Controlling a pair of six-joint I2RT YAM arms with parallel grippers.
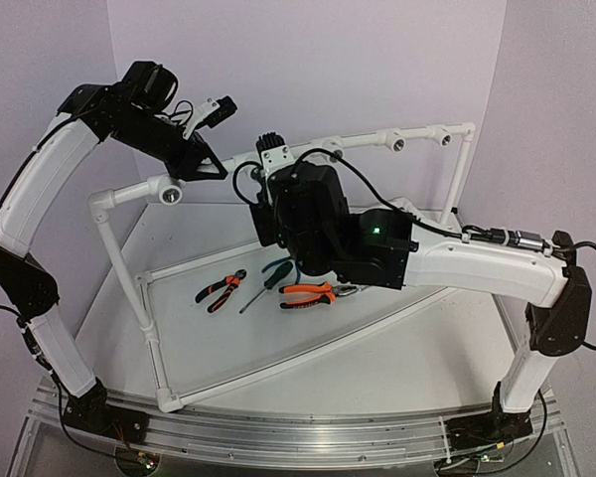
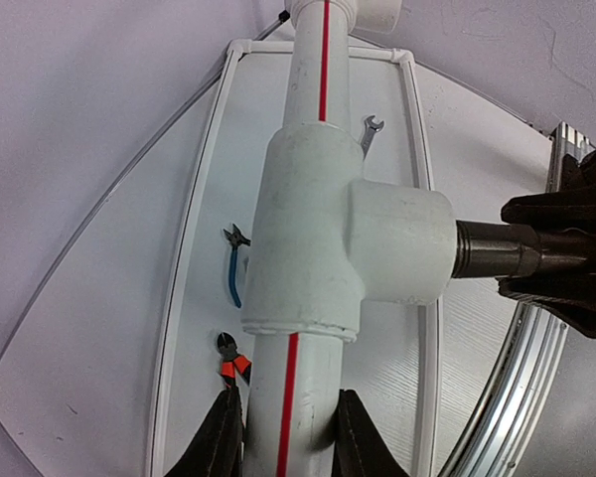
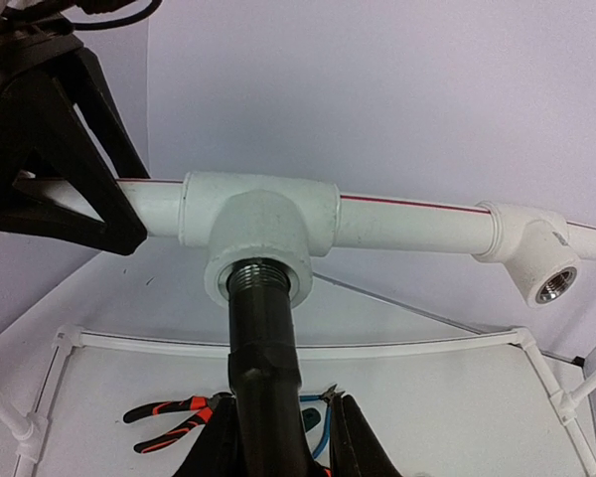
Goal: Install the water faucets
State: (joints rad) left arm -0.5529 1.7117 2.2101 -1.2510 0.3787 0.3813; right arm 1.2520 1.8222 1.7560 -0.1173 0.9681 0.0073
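From where I stand, the white table (image 1: 397, 373) carries the base rails of a white pipe frame (image 1: 151, 333). Inside the frame lie orange-and-black pliers (image 1: 221, 290), blue-handled cutters (image 1: 275, 272) beside them, then second pliers (image 1: 313, 294). A small spanner (image 2: 371, 134) lies by the second pliers.

The left gripper (image 2: 283, 442) straddles the top rail (image 3: 407, 221) just left of the tee (image 3: 258, 234), whose near-facing socket is filled by the faucet (image 3: 263, 338) in the right gripper (image 3: 278, 447). Right of the tee the rail runs bare to an open socket (image 3: 554, 285). Lower down, the right arm (image 1: 477, 263) hangs over the pliers (image 1: 313, 294), barring the near right side.
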